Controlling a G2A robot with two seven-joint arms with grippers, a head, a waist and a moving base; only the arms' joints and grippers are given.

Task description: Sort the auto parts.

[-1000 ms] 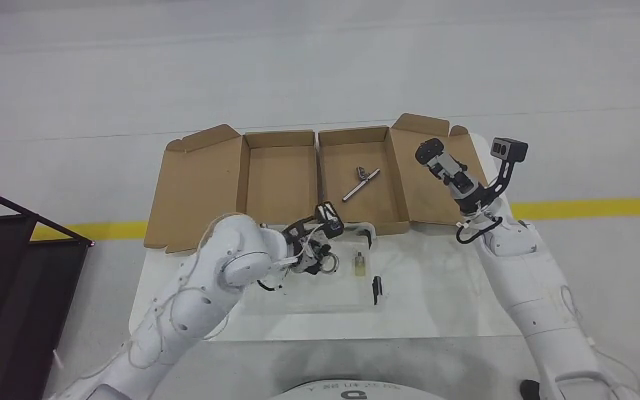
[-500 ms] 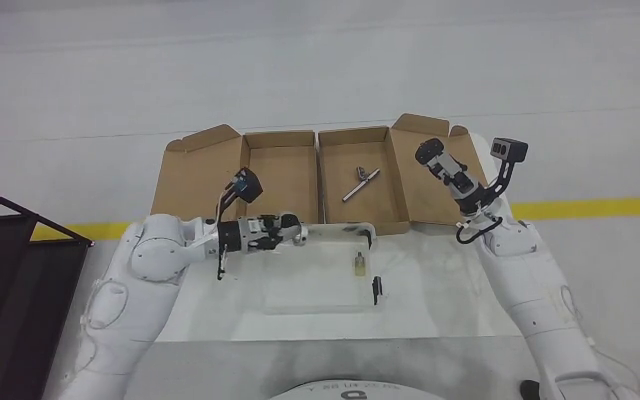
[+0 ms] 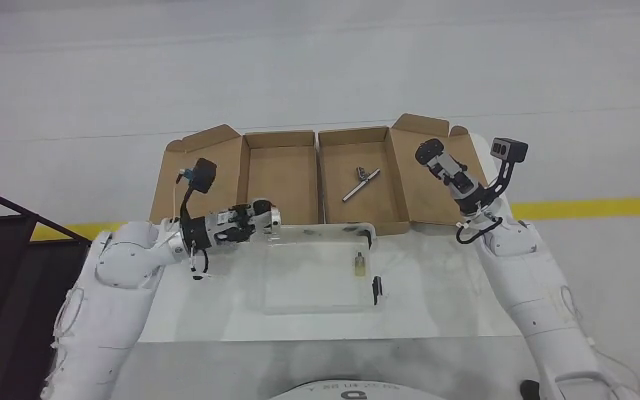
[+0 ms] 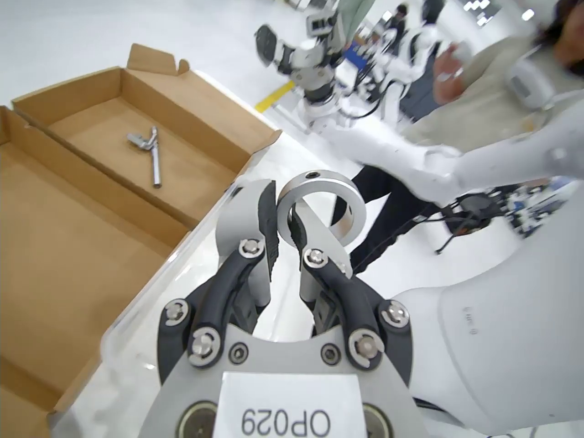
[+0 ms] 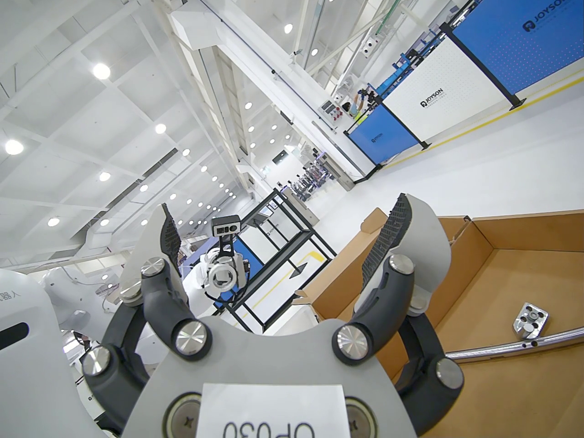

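**Silver ring clamped at the edge of the left box**

Silver and steel-bright, the round metal ring (image 4: 353, 211) sits in the left gripper (image 4: 283, 218). One finger is inside the hole and the other outside, pinched on the ring's wall. The left wrist view shows this grip plainly: the ring stands on edge, its hole facing the camera, with a small screw hole in the outer rim. From the top view the ring is too small to make out, but that view places the left gripper (image 3: 264, 217) at the near wall of the left open brown cardboard box (image 3: 281, 160), just beyond the clear plastic tray (image 3: 300, 305).

The thin metal rod (image 3: 361, 185) lies in the right open brown cardboard box (image 3: 392, 190), its long axis diagonal from near-left to far-right. The right wrist view shows a small drilled block (image 5: 529, 319) beside the rod.

The right gripper (image 5: 283, 230) hangs above that box's right flap with its fingers spread apart, holding nothing.
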